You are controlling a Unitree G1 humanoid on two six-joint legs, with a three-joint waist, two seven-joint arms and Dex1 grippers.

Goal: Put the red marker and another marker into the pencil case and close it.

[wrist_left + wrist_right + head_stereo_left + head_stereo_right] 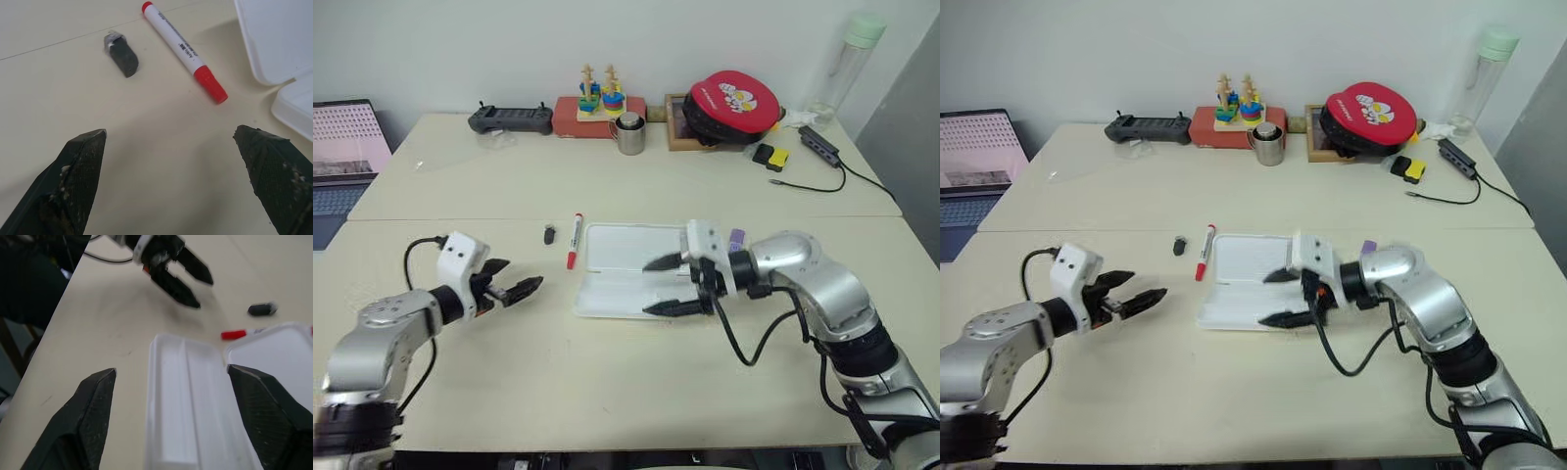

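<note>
From the head I see the pencil case [626, 269] lying open, the red marker [575, 240] just left of it and what looks like the purple highlighter [737, 238] at its right end behind my right gripper [668, 286], fingers spread, empty, while the left wrist shows my left gripper [171, 161] wide apart short of the marker.

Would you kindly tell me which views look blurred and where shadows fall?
Right wrist view: the left pincer and black cap are smeared, the case soft. Left wrist view: the red marker is crisp, with a faint shadow beside it. Head views: even light, soft shadows.
</note>
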